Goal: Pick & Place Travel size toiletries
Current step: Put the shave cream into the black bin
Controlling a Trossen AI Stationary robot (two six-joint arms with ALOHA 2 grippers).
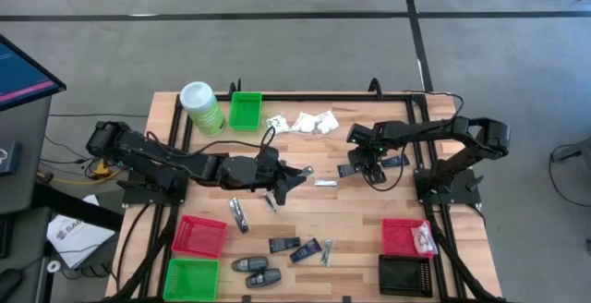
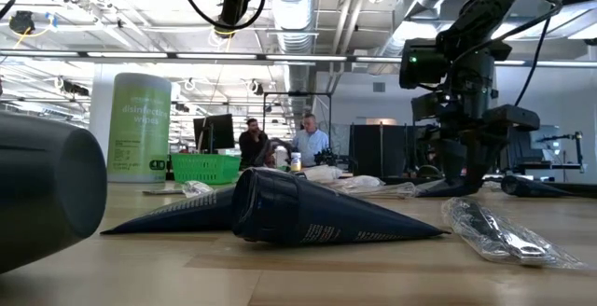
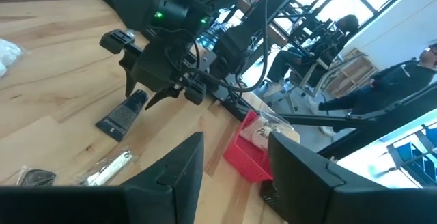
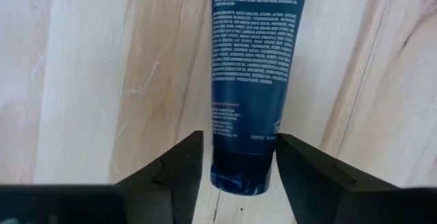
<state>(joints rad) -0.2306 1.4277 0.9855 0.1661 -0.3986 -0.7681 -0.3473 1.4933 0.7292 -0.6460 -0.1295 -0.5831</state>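
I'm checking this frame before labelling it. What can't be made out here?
- Right hand straddles the dark blue tube: right wrist view shows no clear contact; the picture's top edge cuts off the tube's far end.
- Red bin contents: too small in the high view.
- Tube's small print: unreadable.
- Left hand: nothing visible between the fingers.

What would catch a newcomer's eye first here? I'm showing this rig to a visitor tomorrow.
Probably the right gripper, pointing down at the table's right of centre with its dark fingers on either side of the cap end of a dark blue plastic tube with fine white print, lying flat on the pale wooden table. Next, the tall green canister with a white lid at the far left, beside a small green plastic bin.
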